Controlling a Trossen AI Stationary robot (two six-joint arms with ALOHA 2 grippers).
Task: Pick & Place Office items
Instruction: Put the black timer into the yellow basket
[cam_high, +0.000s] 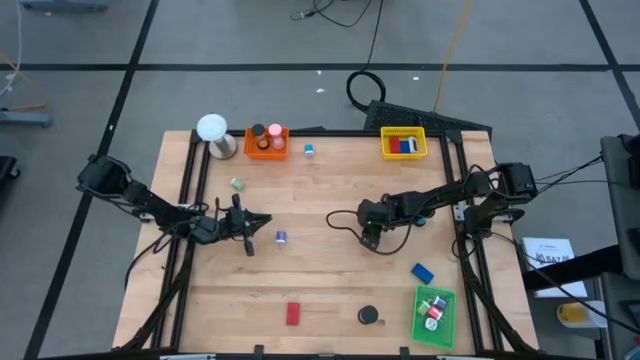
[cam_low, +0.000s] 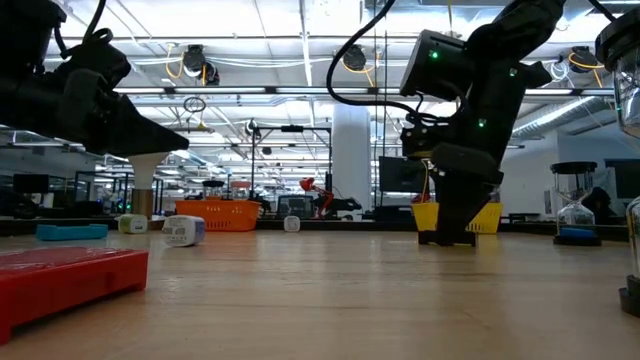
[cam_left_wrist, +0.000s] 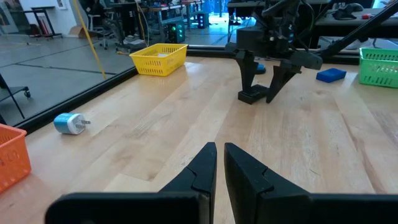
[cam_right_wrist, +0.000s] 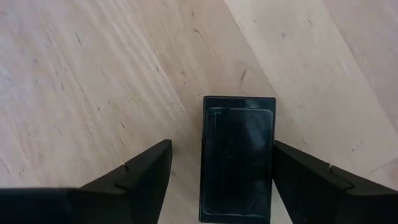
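- Your right gripper (cam_right_wrist: 217, 180) stands with fingers spread around a black block (cam_right_wrist: 237, 155), which lies flat on the table (cam_high: 330, 280), centre of the high view; a small gap shows only at the left side in the wrist view.
- Your left gripper (cam_left_wrist: 219, 163) is pressed together, empty, at centre left.
- A red block (cam_high: 293, 314) lies at the lower middle, well apart.
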